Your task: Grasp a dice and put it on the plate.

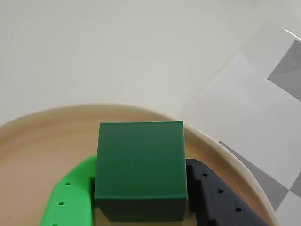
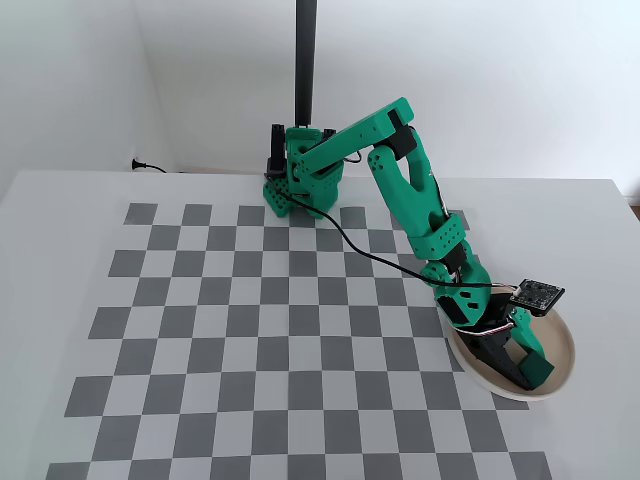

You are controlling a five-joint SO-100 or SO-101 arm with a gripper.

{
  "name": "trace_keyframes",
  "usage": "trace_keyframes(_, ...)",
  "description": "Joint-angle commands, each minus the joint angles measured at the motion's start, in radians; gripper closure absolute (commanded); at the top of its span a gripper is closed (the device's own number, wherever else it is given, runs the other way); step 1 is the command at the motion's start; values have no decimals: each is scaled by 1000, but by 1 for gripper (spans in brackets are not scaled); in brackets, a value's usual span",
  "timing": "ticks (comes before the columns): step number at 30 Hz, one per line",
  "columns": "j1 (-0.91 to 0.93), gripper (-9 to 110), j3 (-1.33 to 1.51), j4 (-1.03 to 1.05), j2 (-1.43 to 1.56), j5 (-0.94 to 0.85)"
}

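Lower centre of the wrist view: gripper (image 1: 141, 207) is opening at the dice (image 1: 140, 162), over the plate (image 1: 42, 141). Dice looks rigid, light, probably slick; flat faces are the right hold.

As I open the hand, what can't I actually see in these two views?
- Whether the dice touches the plate: its underside is cut off by the wrist view's bottom edge.
- The dice's underside in the fixed view: turned away from the camera.
- The fingertips in full in the wrist view: partly covered by the dice.
- The plate's near side in the wrist view: outside the frame.
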Motion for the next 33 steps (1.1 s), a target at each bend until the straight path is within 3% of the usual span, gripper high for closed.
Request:
trace_keyframes(1, -20, 84, 9, -54, 61, -21)
trace_keyframes(33, 195, 80, 14, 244, 449, -26)
